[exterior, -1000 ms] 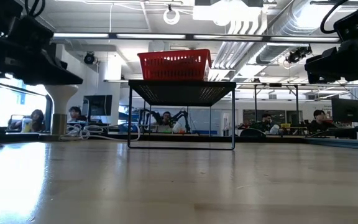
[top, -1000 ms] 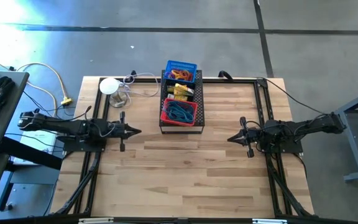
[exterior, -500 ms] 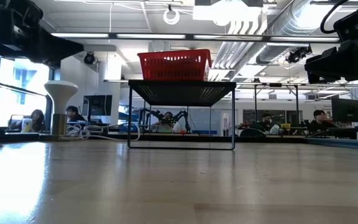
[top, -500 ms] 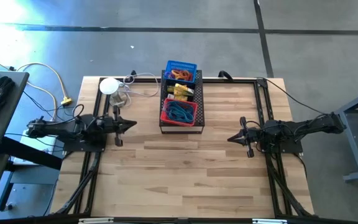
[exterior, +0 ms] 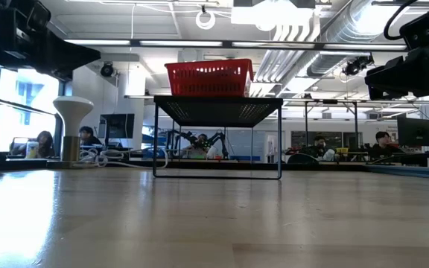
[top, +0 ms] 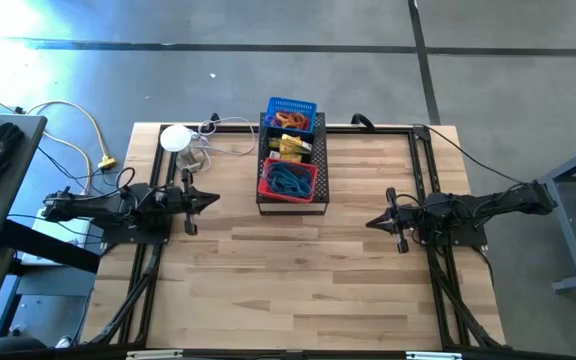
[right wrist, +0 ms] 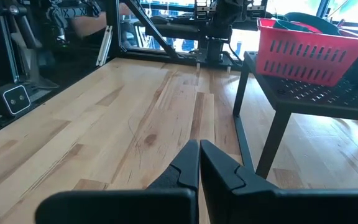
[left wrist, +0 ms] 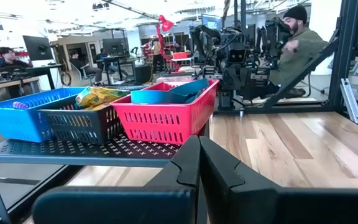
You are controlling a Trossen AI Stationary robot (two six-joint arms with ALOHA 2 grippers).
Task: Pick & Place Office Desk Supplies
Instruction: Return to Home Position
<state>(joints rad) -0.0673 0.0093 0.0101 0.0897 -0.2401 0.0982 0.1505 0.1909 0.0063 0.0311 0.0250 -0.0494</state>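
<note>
Both arms are drawn back to opposite sides of the table (top: 298, 290), level with each other and well apart. The left gripper (top: 213, 200) points inward near the front left corner of the shelf (exterior: 217, 112); the right gripper (top: 371, 222) points inward from the other side, about as far from the shelf. In each wrist view the fingers (left wrist: 185, 168) are pressed together with no gap and nothing between them, so neither gripper carries a load. The office desk supplies (top: 288, 180) lie in three bins lined up on the shelf: teal loops in the red bin (left wrist: 163, 118) at the front end, a yellow packet (left wrist: 97, 96) in the black bin (left wrist: 82, 123) in the middle, and small orange and red items in the blue bin (left wrist: 17, 117) at the back. No loose items show on the table. Hazard: the left gripper is the nearer to the white lamp (top: 176, 138) and to the white cable (top: 230, 150) beside it. A sweep toward the shelf while the arm folds home could strike a shelf leg or snag the cable. The red bin appears to sit close to the shelf's front edge, so a jolt could tip it off and spill the loops. Markings: the yellow packet carries printing, but it is too small to read. No other brand or label is legible.
</note>
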